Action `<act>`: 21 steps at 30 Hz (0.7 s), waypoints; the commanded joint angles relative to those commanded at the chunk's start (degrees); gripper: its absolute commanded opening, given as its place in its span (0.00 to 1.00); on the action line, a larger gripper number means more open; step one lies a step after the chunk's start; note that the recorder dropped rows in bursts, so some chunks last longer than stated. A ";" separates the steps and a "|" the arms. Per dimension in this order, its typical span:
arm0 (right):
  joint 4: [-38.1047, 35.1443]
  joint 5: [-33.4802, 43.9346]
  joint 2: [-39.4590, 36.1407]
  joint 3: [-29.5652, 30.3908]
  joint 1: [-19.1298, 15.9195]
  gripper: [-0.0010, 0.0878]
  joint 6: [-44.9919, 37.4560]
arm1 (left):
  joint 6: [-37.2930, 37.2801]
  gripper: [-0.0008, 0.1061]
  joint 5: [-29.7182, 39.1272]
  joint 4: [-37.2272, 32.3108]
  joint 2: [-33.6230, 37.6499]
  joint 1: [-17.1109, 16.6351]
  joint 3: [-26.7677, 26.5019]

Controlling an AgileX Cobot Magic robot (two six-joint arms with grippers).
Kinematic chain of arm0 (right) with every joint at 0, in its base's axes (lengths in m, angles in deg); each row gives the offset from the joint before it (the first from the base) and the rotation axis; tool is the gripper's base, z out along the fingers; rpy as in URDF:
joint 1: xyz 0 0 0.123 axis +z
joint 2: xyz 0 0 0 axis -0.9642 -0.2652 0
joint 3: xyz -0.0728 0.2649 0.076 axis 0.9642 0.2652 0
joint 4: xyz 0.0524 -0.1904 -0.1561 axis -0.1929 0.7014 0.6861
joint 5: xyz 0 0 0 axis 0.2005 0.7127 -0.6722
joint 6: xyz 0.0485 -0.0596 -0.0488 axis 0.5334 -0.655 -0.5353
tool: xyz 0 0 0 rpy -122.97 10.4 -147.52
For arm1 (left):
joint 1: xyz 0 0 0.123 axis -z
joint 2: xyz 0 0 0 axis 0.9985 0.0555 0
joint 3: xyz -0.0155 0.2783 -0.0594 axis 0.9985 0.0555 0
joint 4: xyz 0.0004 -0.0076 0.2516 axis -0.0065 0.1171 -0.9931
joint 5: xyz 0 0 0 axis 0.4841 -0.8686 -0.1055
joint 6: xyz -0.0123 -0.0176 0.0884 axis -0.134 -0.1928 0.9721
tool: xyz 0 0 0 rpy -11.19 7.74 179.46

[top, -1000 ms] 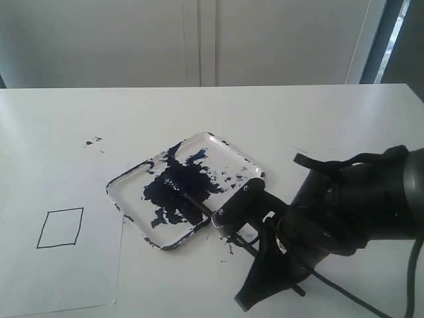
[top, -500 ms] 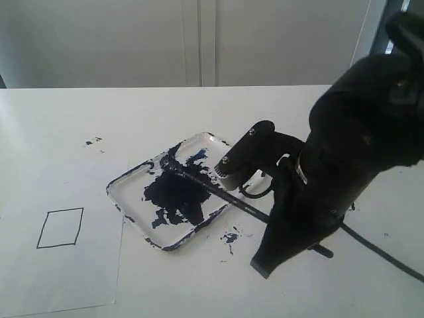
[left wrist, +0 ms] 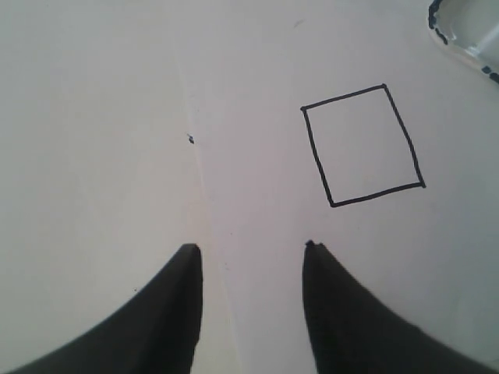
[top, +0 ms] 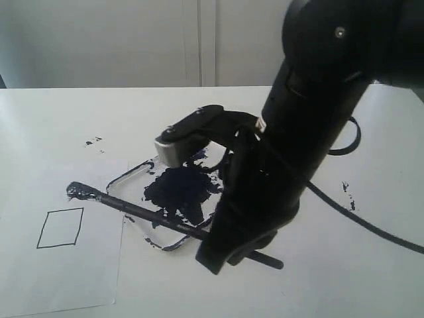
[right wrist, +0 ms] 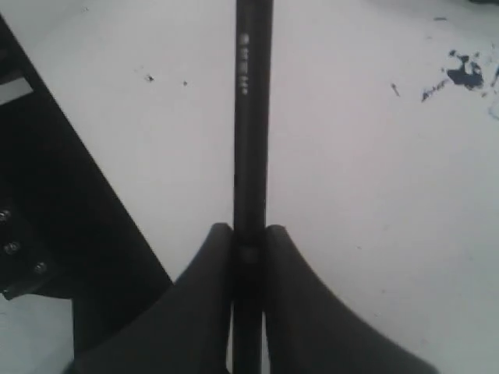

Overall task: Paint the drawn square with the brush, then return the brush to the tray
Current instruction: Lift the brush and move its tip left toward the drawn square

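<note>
On the white table (top: 53,119), seen from the exterior camera, a shallow clear plastic tray with rounded corners (top: 126,177) sits near the middle, its floor covered by a large blue-black paint blotch (top: 179,189). To its left lies a white paper sheet (top: 66,278) bearing the drawn square (top: 60,227), a small four-sided figure in thin black outline whose inside is plain white. The right arm's bulky black body fills the upper right of that view and hides much of the tray's far side. The right gripper (right wrist: 249,234) is clamped on a long thin black brush (top: 146,215): the right wrist camera shows the stick pinched tight between both black fingers (right wrist: 296,304), running straight out from between them. From the exterior view the brush slants across the tray's near-left rim, its handle end poking out behind the gripper and its paint-laden tip (top: 76,192) out over the paper, just beside the square's upper right corner and outside the outline; whether the tip touches the sheet cannot be told. The left gripper (left wrist: 251,249) has its two dark fingers spread with nothing between them, poised over the paper just beside the square (left wrist: 362,146), with a corner of the tray (left wrist: 468,31) at the edge of its camera's picture. Small dark paint splatters (top: 93,141) dot the table beyond the paper, and a few more (top: 348,192) lie to the right of the arm.
</note>
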 joint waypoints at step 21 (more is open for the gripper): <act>4.17 -6.88 -5.33 -2.31 0.00 0.01 -0.31 | 12.67 0.45 5.25 13.88 12.27 0.00 0.00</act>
